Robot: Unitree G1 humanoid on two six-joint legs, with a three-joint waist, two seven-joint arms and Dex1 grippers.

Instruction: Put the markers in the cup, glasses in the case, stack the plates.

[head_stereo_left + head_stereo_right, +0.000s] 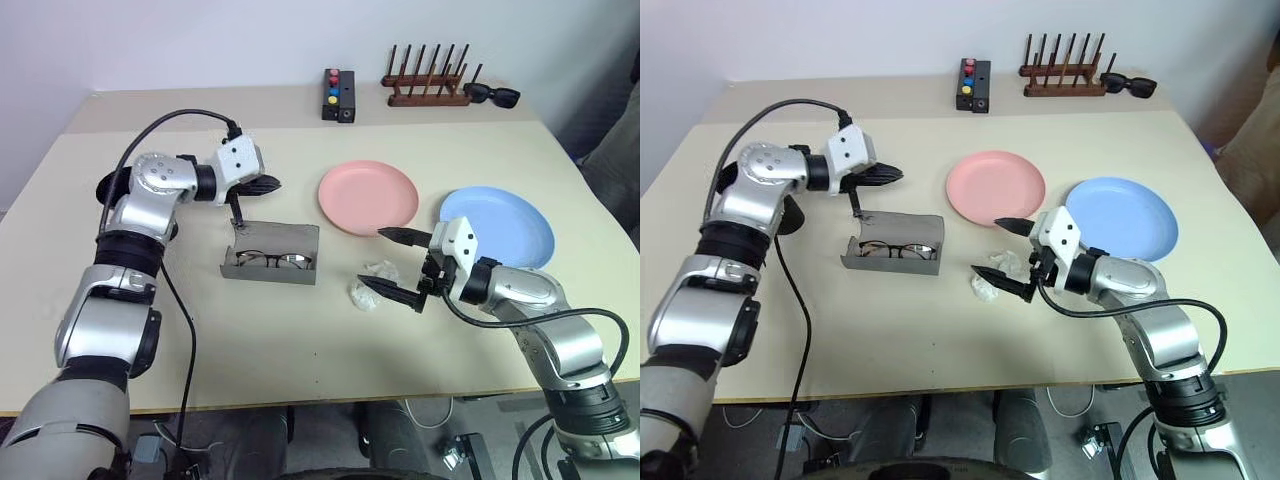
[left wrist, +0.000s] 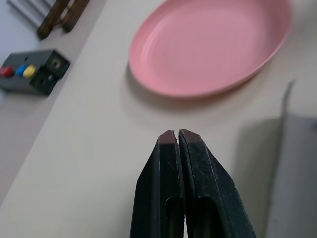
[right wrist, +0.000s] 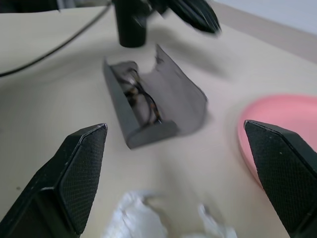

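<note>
Glasses (image 1: 273, 260): lying inside the open grey case, lenses facing the front of the tabletop.
Case (image 1: 272, 255): near the middle of the tabletop, its flap standing up behind the glasses.
Pink plate (image 1: 368, 196): flat on the tabletop, just behind and to the right of the case.
Blue plate (image 1: 500, 225): flat on the tabletop, beside the pink plate on its right, not stacked with it.
Cup (image 1: 790, 213): black, mostly hidden behind the left forearm, left of the case.
Left end effector (image 1: 268, 184): fingers pressed together with nothing between them, hovering above the back left corner of the case and pointing toward the pink plate.
Right end effector (image 1: 392, 263): fingers spread wide and empty, held low over the tabletop between the case and the blue plate.
Crumpled wrapper (image 1: 370, 284): clear and whitish, on the tabletop just below the right fingers.
Button box (image 1: 338, 95): black with coloured buttons, at the far edge.
Wooden rack (image 1: 428, 80): at the far edge, right of the button box.
Sunglasses (image 1: 492, 95): black, beside the rack.
</note>
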